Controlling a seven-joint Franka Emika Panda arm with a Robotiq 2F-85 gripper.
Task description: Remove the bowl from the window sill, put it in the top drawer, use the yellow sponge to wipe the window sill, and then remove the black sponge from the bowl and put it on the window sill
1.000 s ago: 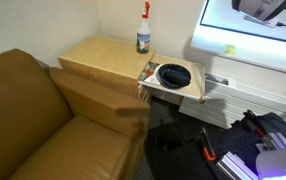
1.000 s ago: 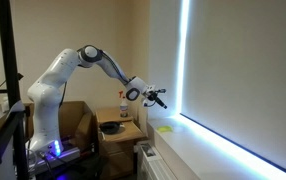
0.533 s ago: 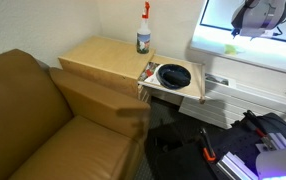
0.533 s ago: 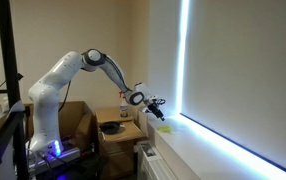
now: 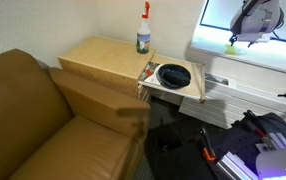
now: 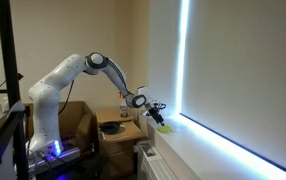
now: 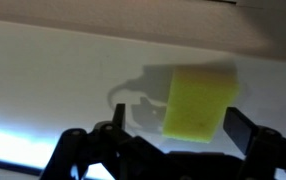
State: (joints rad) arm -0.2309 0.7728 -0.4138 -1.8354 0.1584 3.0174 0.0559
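Note:
The yellow sponge (image 7: 198, 103) lies on the white window sill (image 7: 53, 80). My gripper (image 7: 178, 122) is open and low over it, one finger (image 7: 118, 115) on each side, with gaps to the sponge. In both exterior views the gripper (image 5: 245, 30) (image 6: 155, 112) hangs just above the sill (image 5: 258, 58), with the sponge (image 5: 230, 46) under it. The dark-blue bowl (image 5: 173, 75) sits in the open top drawer (image 5: 188, 92) of the light-wood cabinet. A dark patch inside the bowl may be the black sponge; I cannot make it out.
A spray bottle (image 5: 143, 30) stands on the cabinet top (image 5: 98, 55). A brown couch (image 5: 43, 120) fills the near side. Tools and cables (image 5: 248, 140) lie on the black stand around my base. The bright window (image 6: 223, 80) rises behind the sill.
The arm has moved down, and the gripper has dropped from higher above the sill to just over the yellow sponge. The bowl and drawer have not moved.

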